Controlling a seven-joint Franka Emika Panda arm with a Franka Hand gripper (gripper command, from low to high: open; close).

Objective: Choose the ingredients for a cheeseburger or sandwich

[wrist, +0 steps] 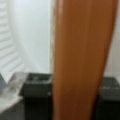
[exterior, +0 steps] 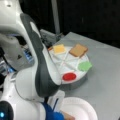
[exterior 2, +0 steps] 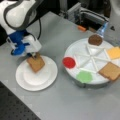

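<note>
My gripper [exterior 2: 33, 55] is shut on one ingredient, a tan bread square [exterior 2: 36, 63], which hangs tilted over the white paper plate [exterior 2: 22, 82]. The wrist view shows that bread [wrist: 82, 60] edge-on between two dark fingers [wrist: 37, 92]. On the divided tray [exterior 2: 92, 58] lie the brown patty [exterior 2: 95, 40], yellow cheese [exterior 2: 114, 52], another bread square [exterior 2: 110, 71], green lettuce [exterior 2: 84, 76] and the red disc [exterior 2: 69, 62]. In a front view, cheese [exterior: 59, 48], bread [exterior: 78, 50], lettuce [exterior: 85, 66] and red disc [exterior: 69, 76] show. No cheeseburger or sandwich is in view.
The arm's white and grey links [exterior: 42, 70] fill a front view's left, with the gripper's white body below them. The paper plate [exterior: 82, 110] sits at that view's bottom. Grey equipment with an orange part [exterior 2: 82, 28] stands behind the tray.
</note>
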